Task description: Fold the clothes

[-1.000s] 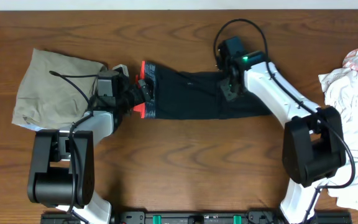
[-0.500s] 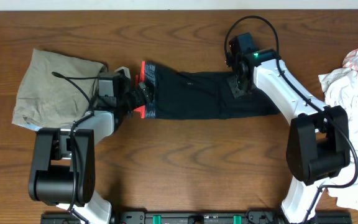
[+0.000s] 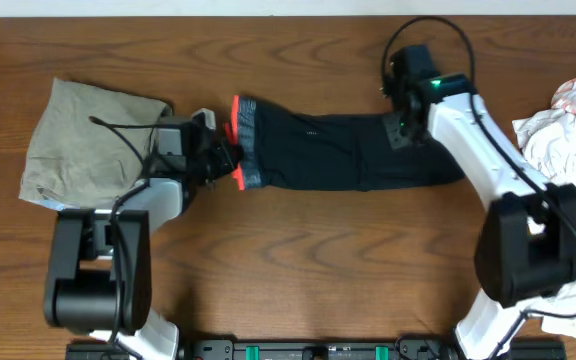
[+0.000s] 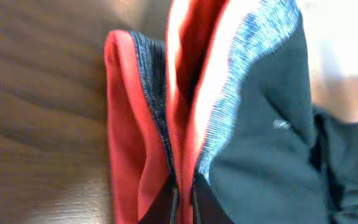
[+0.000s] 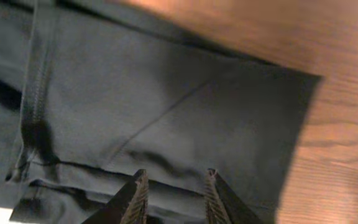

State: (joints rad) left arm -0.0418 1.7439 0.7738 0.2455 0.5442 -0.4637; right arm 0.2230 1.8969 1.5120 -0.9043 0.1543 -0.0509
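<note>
Two arms at a garment, as seen standing by the table. The left gripper (image 3: 230, 160) is pressed together on the waistband end of the black trousers (image 3: 353, 155), its tips pinching the orange-red edge (image 4: 120, 124). Just beyond those tips the heather-grey waistband (image 4: 247, 68) stands bunched in folds. Behind this gripper, partly under its arm, lies the khaki-grey garment (image 3: 78, 140), apart from the trousers. The trousers lie as one long dark band on the wooden table (image 3: 288, 270), running from the left gripper's tips across to the right gripper (image 3: 408, 130), which sits at their far edge near the leg end; a short length of leg reaches past it. The right gripper's fingers (image 5: 135, 196) stand a little apart, tips above the black fabric, with a seam (image 5: 39, 93) ahead of them. Whether they pinch a fold cannot be told. Beyond the right arm, well apart from the trousers, lie the white fabrics (image 3: 568, 140).
</note>
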